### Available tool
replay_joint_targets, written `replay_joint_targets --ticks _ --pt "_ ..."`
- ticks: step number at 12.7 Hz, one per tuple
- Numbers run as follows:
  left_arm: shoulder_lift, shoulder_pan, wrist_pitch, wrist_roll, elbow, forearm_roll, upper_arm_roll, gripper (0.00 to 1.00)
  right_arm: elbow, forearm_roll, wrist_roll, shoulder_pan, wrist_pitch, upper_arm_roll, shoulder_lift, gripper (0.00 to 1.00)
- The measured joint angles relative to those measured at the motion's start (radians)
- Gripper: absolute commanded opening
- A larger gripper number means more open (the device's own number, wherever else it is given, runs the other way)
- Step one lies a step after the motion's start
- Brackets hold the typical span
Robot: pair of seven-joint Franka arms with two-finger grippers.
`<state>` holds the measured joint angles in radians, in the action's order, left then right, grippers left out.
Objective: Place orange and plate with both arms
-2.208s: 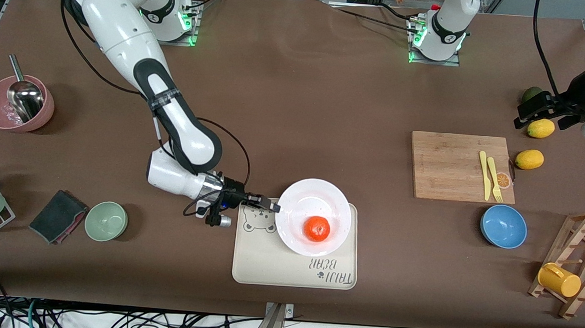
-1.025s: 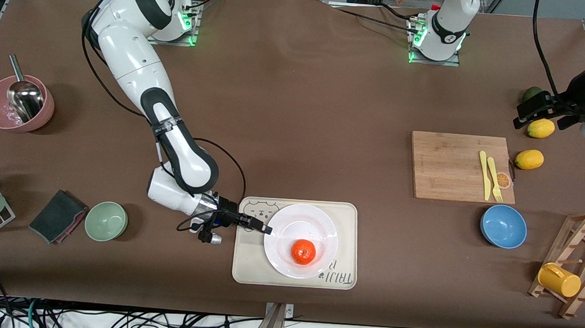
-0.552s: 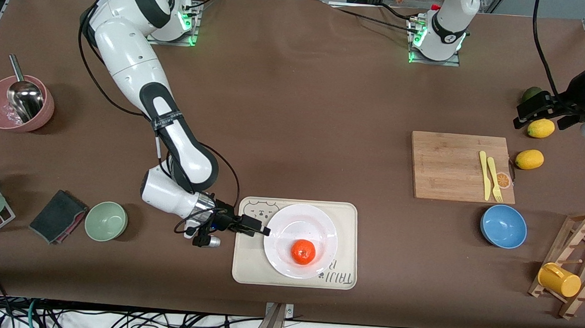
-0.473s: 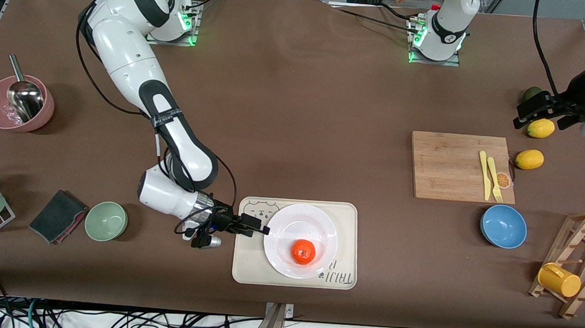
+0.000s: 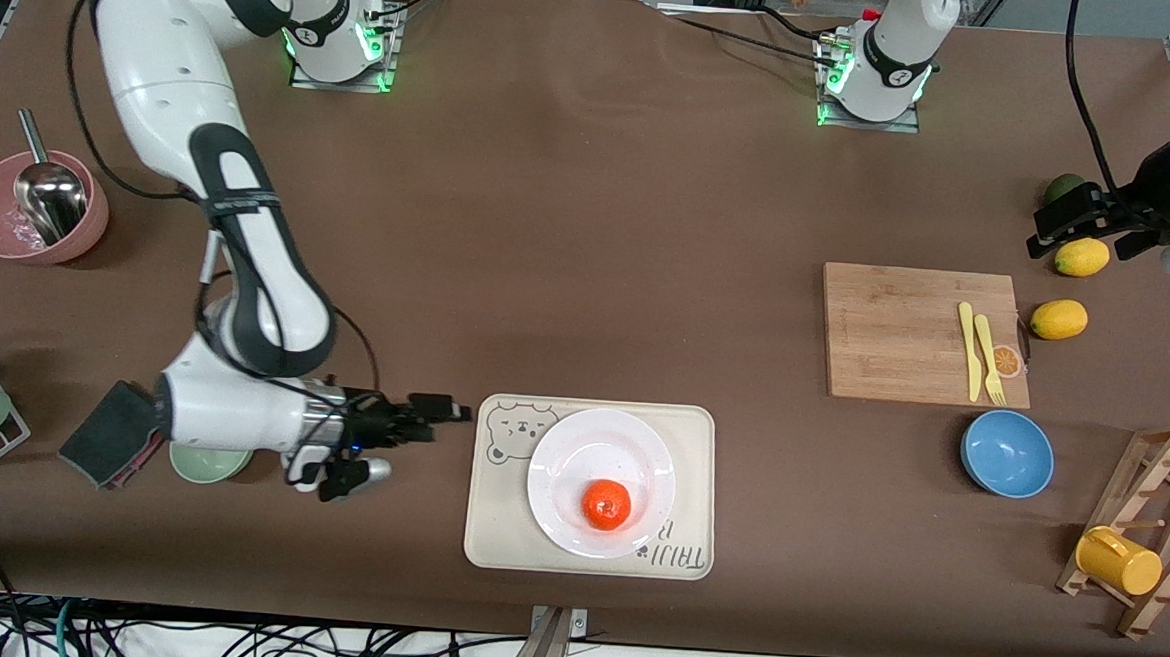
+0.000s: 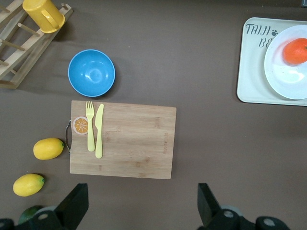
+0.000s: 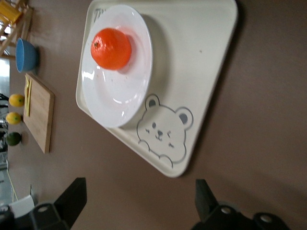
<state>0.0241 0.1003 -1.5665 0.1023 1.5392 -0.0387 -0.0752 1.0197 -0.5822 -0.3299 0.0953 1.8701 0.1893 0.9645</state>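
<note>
The orange (image 5: 607,504) sits in the plate (image 5: 561,491), a little toward the front-camera side of the plate's middle. The plate rests flat on the tray (image 5: 494,534), covering part of the printed lettering at the tray's nearer edge; the bear drawing (image 5: 510,432) at the corner toward the right arm's end shows clear of the plate.

The right gripper (image 5: 440,416) is raised over bare bench just beside that bear corner of the tray, apart from tray and plate. Its fingers are spread wide and hold nothing — the right wrist view shows both fingers (image 7: 71,197) well apart with the tray between them farther off. The right arm's wrist passes above a green bowl (image 5: 199,463) and beside a dark cloth (image 5: 104,431).

The left gripper (image 5: 1091,227) waits at the left arm's end of the bench, above one lemon (image 5: 1081,256), with a second lemon (image 5: 1058,319) nearer the camera. It is open and empty — its fingers (image 6: 74,206) stand wide in the left wrist view, over bare bench at the edge of the board (image 6: 129,141).

On the board lie a yellow fork (image 5: 988,360) and knife (image 5: 968,351). A blue bowl (image 5: 1007,453) sits nearer the camera than the board.
</note>
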Motion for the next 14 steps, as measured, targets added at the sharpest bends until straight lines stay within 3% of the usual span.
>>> replay_joint_targets --ticks 4,8,12,14 --pt "0.0 0.0 0.0 0.0 0.0 0.0 -0.001 1.0 -0.001 0.15 0.001 -0.003 -0.339 -0.15 -0.14 1.0" --pt "0.001 0.0 0.0 0.0 -0.001 0.0 -0.001 1.0 0.0 0.33 0.003 -0.003 -0.551 -0.226 -0.249 1.0" --pt "0.001 0.0 0.0 0.0 -0.001 0.0 -0.001 1.0 0.051 0.464 0.04 0.027 -0.589 -0.228 -0.339 1.0" --pt "0.001 0.0 0.0 0.0 -0.001 0.0 -0.001 1.0 0.243 0.493 0.103 0.046 -0.463 -0.229 -0.478 1.0"
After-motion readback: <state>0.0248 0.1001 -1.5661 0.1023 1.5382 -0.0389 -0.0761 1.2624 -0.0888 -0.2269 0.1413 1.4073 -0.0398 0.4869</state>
